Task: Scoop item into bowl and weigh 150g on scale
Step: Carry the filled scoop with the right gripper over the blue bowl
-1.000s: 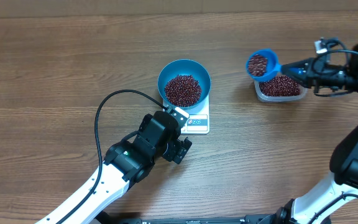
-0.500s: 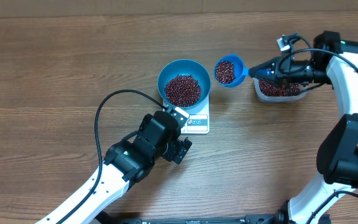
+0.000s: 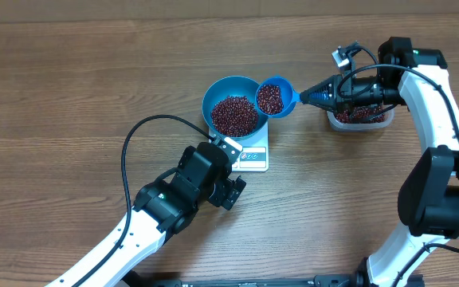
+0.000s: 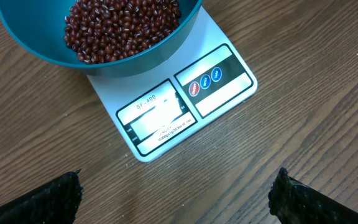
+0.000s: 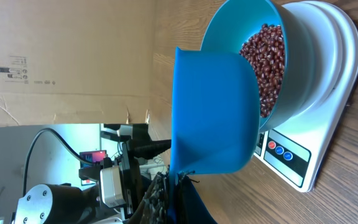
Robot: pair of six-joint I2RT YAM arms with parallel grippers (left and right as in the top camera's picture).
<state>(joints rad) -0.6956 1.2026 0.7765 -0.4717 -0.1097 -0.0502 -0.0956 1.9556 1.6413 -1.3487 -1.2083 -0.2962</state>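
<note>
Hovering at lower centre with jaws wide apart and empty, the left gripper point(image 3: 228, 190) is facing the scale point(image 3: 253, 158), probably to keep its display in view, while the bowl point(image 3: 210, 92) of beans point(image 3: 233, 115) is sitting on it and the right gripper point(image 3: 337, 94), clamped on the scoop point(image 3: 290, 100) handle, is holding a load over the bowl's right rim for tipping

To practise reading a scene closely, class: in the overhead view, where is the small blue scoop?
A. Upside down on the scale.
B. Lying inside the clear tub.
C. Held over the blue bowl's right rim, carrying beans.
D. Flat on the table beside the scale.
C: the scoop, with beans in it, hangs over the right rim of the bowl.
</note>
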